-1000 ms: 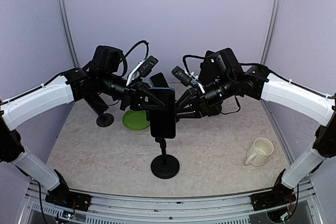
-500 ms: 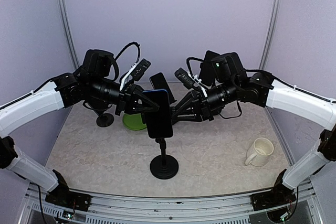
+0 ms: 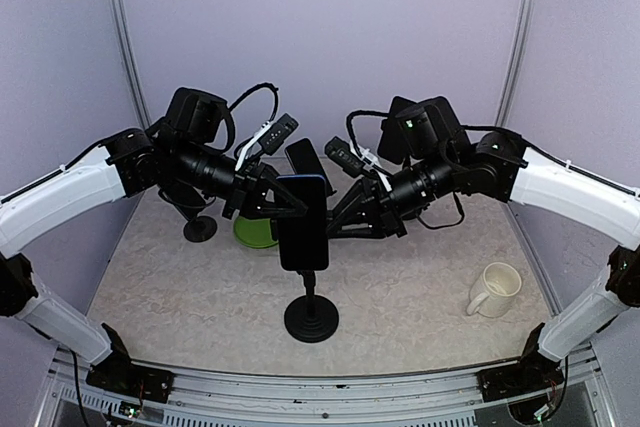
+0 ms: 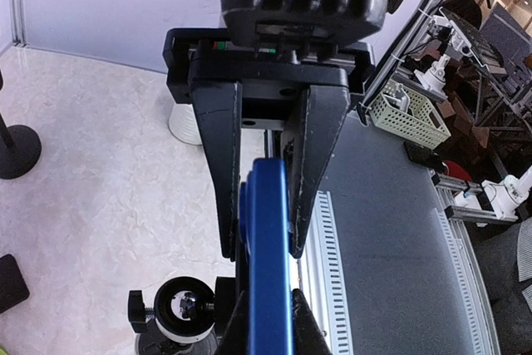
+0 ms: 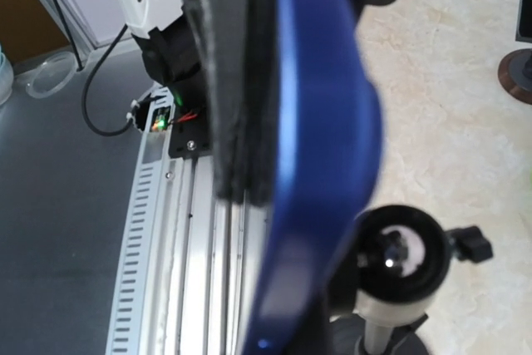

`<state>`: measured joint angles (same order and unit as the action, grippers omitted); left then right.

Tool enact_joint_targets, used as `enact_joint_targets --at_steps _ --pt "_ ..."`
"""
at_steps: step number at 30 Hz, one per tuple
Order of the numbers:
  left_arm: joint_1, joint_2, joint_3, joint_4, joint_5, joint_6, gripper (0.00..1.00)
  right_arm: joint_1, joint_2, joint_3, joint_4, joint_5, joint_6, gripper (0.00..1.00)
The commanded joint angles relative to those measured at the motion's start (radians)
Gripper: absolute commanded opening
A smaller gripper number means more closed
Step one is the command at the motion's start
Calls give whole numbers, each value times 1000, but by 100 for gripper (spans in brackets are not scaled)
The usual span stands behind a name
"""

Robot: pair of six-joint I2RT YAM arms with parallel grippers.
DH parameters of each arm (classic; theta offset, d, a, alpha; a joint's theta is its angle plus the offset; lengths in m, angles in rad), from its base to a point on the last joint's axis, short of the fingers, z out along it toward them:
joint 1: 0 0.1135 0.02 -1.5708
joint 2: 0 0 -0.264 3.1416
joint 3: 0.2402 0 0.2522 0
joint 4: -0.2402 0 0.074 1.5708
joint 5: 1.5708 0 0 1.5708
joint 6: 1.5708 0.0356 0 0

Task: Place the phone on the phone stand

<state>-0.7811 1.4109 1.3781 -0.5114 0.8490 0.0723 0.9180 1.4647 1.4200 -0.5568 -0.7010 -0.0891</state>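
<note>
Where the phone (image 3: 303, 222) sits: upright, against the stand's head.
Left claw (image 3: 284, 207): closed on the phone's left edge.
Right claw (image 3: 336, 224): clamped on the opposite edge.
Stand: upright on the tabletop (image 3: 420, 287), head behind the phone.
Step judged in hand: lowering into the holder.
Method advised: phone to be kept plumb and centred, lowered slowly, released only once seated.

phone (image 3: 303, 225) shifted slightly left, a little lower against phone stand (image 3: 311, 319)
</note>
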Motion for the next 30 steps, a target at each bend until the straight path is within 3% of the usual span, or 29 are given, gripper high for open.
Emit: enact_joint_targets --at_steps 1,4,14,21,30 --pt "32 35 24 -70 -149 -3 0 51 -14 46 -58 -145 -41 5" --pt "32 35 24 -70 -155 3 0 52 -16 48 -47 -155 -32 14" --pt "2 21 14 -15 -105 -3 0 40 -41 -9 14 -69 8 58" --pt "-5 11 28 13 -137 -3 0 -11 -45 -3 27 -24 29 67" --pt "58 24 174 -63 -154 47 0 -124 -113 -43 54 54 50 78"
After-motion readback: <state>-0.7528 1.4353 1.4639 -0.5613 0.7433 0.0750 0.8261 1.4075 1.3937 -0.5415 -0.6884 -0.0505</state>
